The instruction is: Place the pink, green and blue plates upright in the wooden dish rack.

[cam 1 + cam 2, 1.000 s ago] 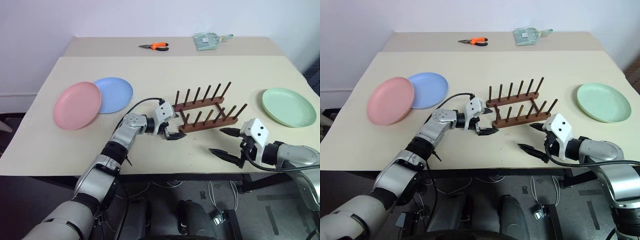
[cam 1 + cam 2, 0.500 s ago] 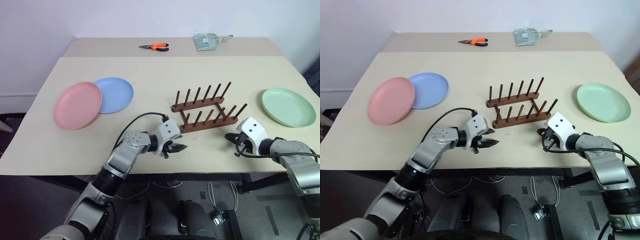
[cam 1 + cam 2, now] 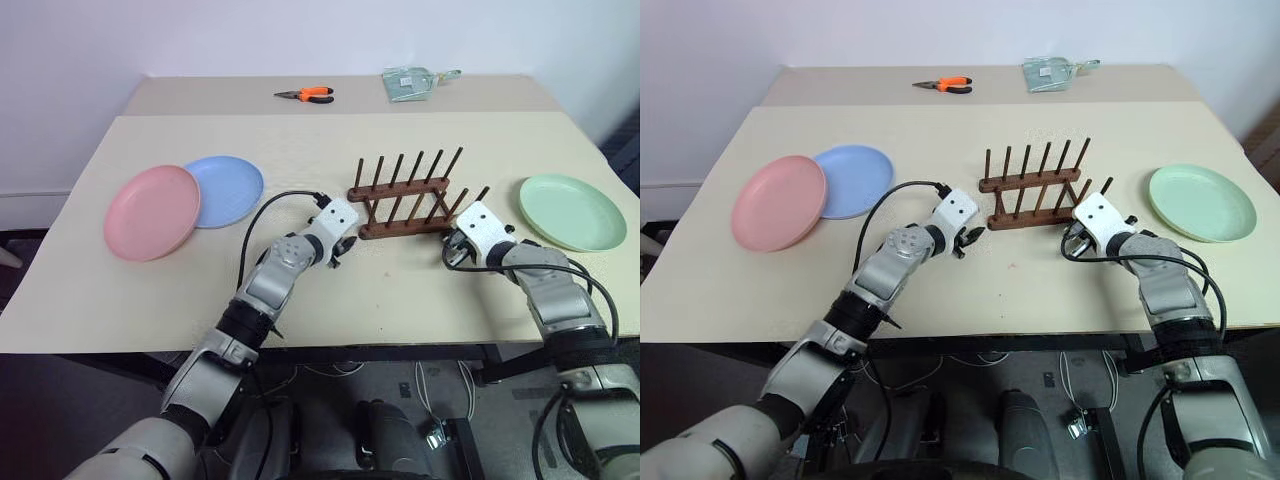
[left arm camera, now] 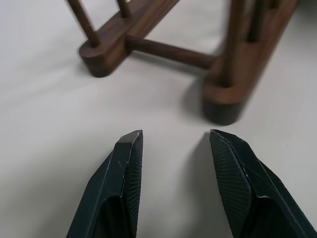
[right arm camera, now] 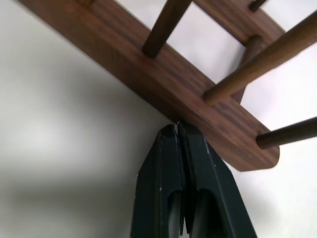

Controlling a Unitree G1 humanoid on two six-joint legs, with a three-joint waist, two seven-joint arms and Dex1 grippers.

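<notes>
We see the wooden dish rack [image 3: 408,197] standing mid-table with both tools crowding its ends. The left tool [image 4: 171,148] sits low at one end, fingers parted, bare table [image 3: 400,290] between its tips and the rack's base. The right tool [image 5: 179,136] presses its closed tips against the rack's near rail. The rack's peg slots stand free from above. Open table surrounds the green plate [image 3: 572,211] at right, and the overlapping pink plate [image 3: 152,211] and blue plate [image 3: 228,190] at left.
</notes>
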